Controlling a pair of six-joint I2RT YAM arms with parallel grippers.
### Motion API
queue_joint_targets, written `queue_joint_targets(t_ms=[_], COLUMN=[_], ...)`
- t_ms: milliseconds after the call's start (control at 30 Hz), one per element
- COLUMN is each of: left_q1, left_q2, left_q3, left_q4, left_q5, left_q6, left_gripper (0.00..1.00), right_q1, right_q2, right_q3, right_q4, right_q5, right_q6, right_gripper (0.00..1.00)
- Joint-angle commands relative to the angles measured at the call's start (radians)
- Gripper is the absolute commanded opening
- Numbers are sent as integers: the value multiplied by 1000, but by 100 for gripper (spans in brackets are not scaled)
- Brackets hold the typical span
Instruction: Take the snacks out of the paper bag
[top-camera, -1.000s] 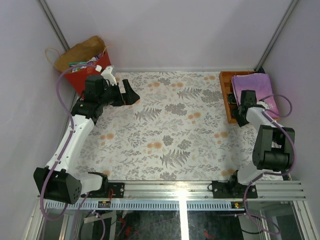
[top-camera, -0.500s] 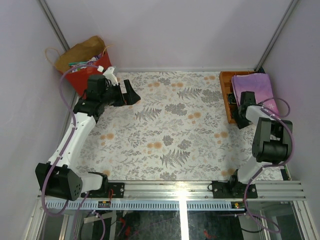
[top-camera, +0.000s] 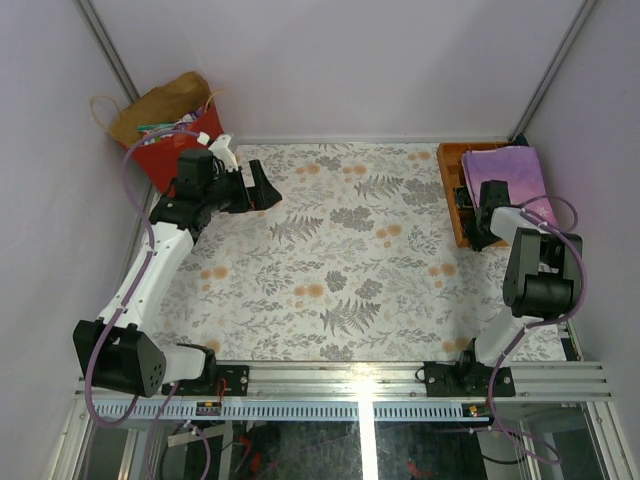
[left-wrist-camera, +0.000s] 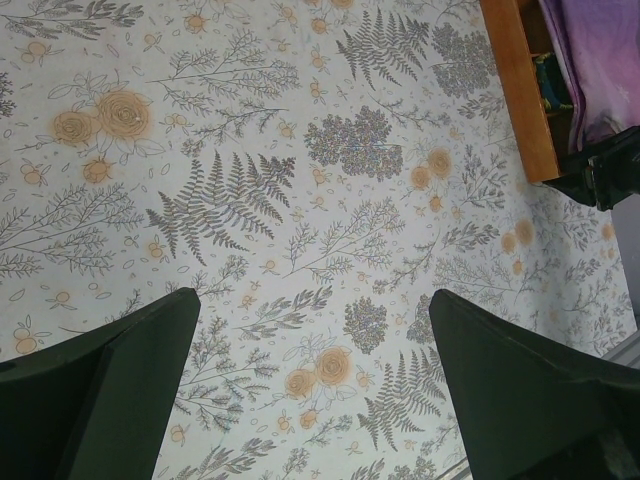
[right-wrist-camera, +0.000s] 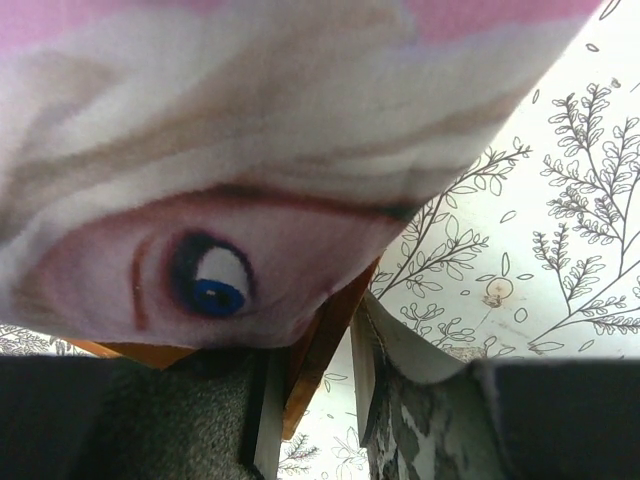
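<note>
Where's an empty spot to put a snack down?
The middle of the flowery cloth is bare, from the left gripper across to the orange tray. It's crowded at the paper bag in the far-left corner and around the tray, where the right gripper sits.

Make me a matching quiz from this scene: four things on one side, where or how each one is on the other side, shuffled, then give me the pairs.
Column one:
1. paper bag
2. orange wooden tray
3. left gripper
4. purple princess-print item

Column two:
A. jaws open, above the floral tablecloth
B. far left corner
C. lying on top of the tray
D. far right edge of the tablecloth

Pairs: 1-B, 2-D, 3-A, 4-C
</note>
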Motion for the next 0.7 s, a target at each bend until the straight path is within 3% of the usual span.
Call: queue_joint_targets(t_ms=[0,667], left_q1=[-1,0], left_q2=[3,-28], left_q3=[10,16], left_q4=[22,-2], left_q5=[-13,-66], left_q6=[12,29], left_gripper=[100,100], right_q1=[-1,14], right_q2=[36,68], right_q3=[28,50], right_q4=[0,64], right_q5=[-15,-68], right_q6=[-10,33], right_gripper=[27,34])
